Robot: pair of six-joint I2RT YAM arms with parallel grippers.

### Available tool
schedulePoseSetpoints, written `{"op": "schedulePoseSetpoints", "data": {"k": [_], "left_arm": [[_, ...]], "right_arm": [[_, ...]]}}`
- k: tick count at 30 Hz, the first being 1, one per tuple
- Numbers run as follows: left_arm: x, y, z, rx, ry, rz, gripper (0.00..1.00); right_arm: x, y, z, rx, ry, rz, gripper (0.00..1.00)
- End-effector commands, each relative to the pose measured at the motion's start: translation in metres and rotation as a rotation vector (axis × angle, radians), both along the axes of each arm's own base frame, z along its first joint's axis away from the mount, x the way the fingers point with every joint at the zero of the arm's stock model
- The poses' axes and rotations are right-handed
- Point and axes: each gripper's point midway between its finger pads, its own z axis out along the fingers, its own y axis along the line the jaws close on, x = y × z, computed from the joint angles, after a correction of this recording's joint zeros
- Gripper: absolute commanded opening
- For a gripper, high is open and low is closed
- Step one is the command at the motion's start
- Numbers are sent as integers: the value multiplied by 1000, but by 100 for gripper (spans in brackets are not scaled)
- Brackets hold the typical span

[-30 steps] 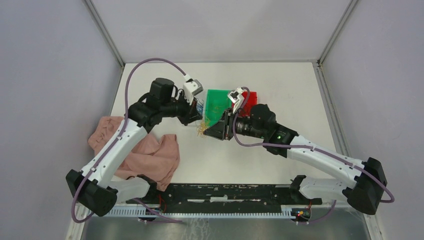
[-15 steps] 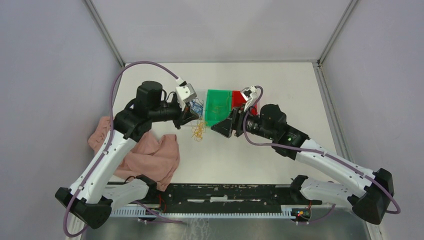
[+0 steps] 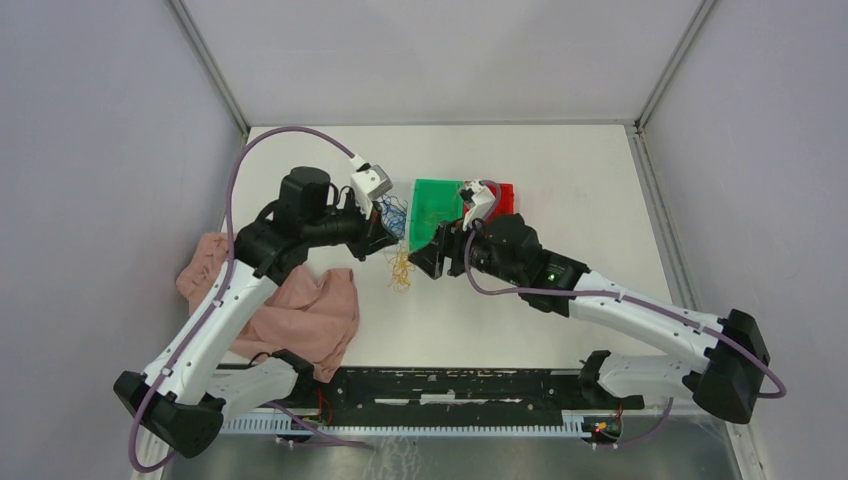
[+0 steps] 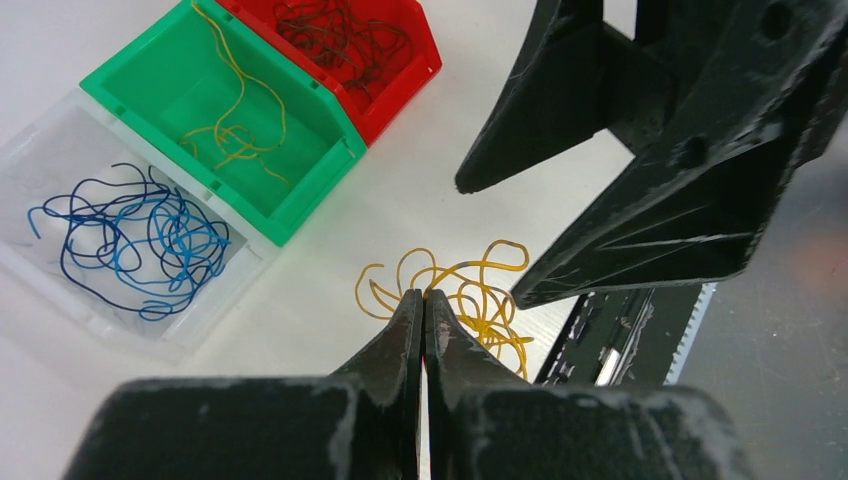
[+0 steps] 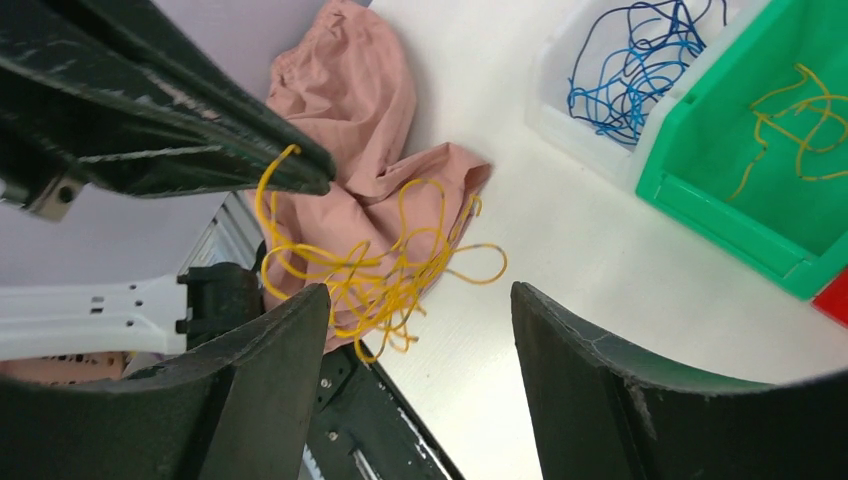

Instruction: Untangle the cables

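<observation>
Pinching a strand at the top of the yellow cables (image 5: 370,270), the left gripper (image 4: 422,295) has its jaws pressed together, and the loose tangle hangs below its tips over the white table (image 3: 560,180); whether the lowest loops touch the surface cannot be told. The right gripper (image 5: 420,290) faces it with its fingers spread wide and nothing between them, the tangle just in front of the gap. Behind both grippers three bins stand side by side: a clear bin (image 4: 60,130) holding blue cables (image 4: 140,235), a green bin (image 4: 300,215) with a few yellow-orange strands (image 4: 235,130), and a red bin (image 4: 400,85) with dark cables (image 4: 340,35). A pink cloth (image 5: 360,80) lies crumpled near the left arm
</observation>
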Motion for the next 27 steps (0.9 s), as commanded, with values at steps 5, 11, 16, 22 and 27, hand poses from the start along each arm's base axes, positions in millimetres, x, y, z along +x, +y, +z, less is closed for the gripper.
{"op": "schedulePoseSetpoints", "data": {"k": [5, 11, 16, 22, 27], "left_arm": [[-9, -11, 14, -100, 49, -9, 3], [-13, -10, 11, -105, 55, -20, 3], [-24, -17, 20, -143, 74, -82, 3], [-39, -28, 46, -216, 99, -180, 3], [-44, -33, 69, -262, 78, -231, 3]], "right_arm": [[30, 17, 39, 85, -87, -124, 72], [37, 20, 35, 107, -68, -163, 66], [45, 20, 22, 85, -39, -214, 58], [52, 31, 1, 37, -11, -230, 55], [50, 37, -17, 7, 9, -226, 53]]}}
